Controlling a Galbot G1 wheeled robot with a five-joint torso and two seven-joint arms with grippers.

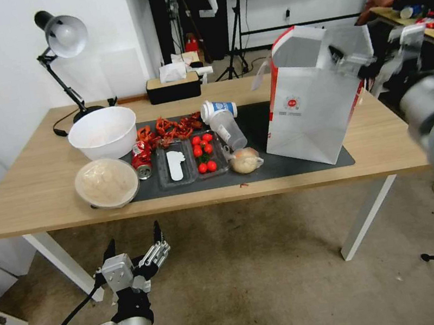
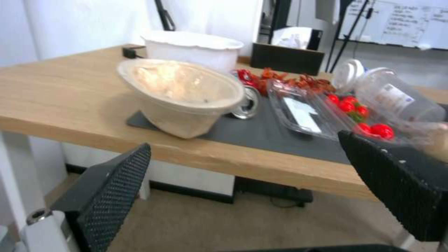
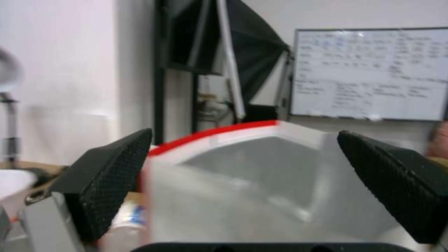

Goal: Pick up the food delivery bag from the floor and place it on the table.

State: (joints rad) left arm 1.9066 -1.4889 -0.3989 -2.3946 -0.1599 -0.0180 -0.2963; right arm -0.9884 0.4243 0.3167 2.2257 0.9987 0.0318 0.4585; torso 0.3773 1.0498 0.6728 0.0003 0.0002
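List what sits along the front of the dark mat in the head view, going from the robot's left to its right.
Covered bowl → crushed red can → clear tray with a white piece → tray of cherry tomatoes → bagged bun → food delivery bag.
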